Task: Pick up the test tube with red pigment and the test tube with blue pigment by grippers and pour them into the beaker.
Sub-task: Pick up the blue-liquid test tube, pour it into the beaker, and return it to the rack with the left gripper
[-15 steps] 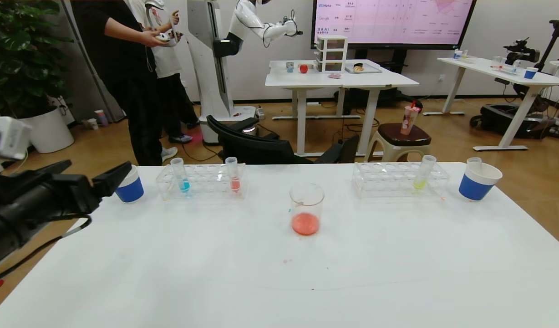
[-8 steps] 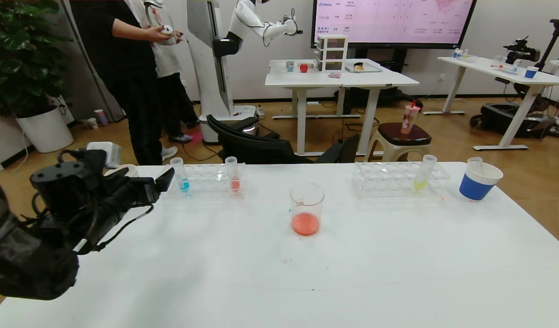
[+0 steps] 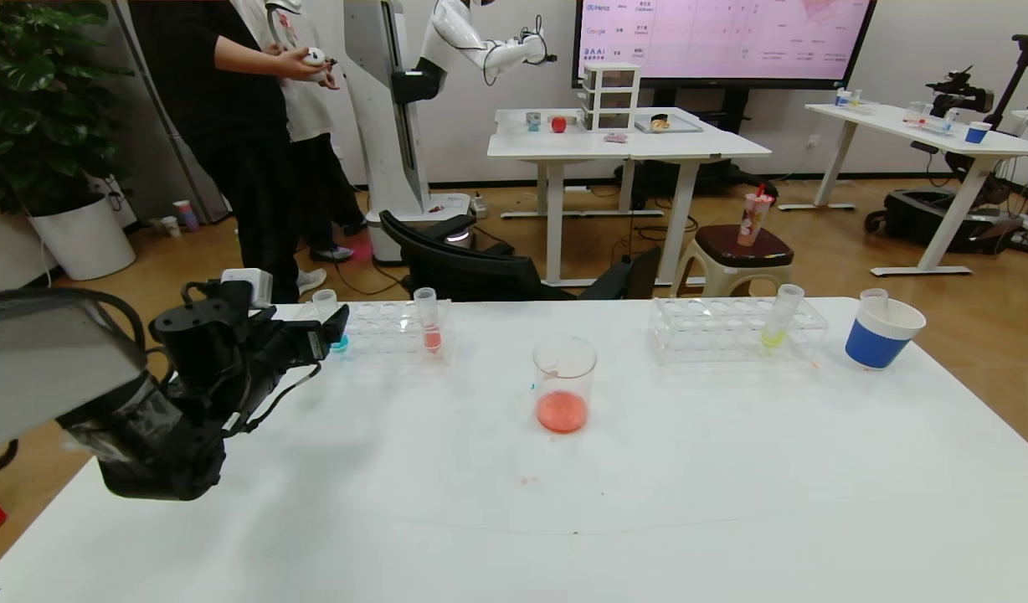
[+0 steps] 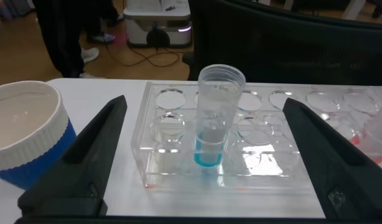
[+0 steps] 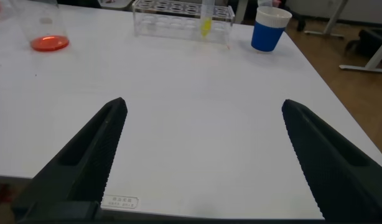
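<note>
The left pincer [image 3: 334, 328] hovers near the far-left corner of the bench [image 3: 514, 519], its fingers spread wide and lined up on the blue tube [image 4: 217, 118]. That tube stands upright in the front row of a clear rack [image 3: 393, 331] along the far edge, a little cyan liquid at its bottom. In the left wrist view the tube sits almost midway between the two fingers, not yet touched. The red tube [image 3: 428, 320] stands in the same rack, further toward the middle of the far edge. The beaker [image 3: 563, 383] is near the bench centre, well apart from the rack, with red-orange liquid already in its base.

The step in hand looks like the approach to grasp the blue tube. To do it well, the pincer should advance straight until the fingers flank the tube above the rack's top plate, close on the upper part without tilting it, then lift vertically so the round bottom clears its hole without dragging the light rack. A blue cup [image 4: 23, 140] stands just beside the rack's end, so the outer finger needs to keep clear of it.

The right pincer [image 5: 200, 162] is released and empty, hanging over the near-right part of the bench.
</note>
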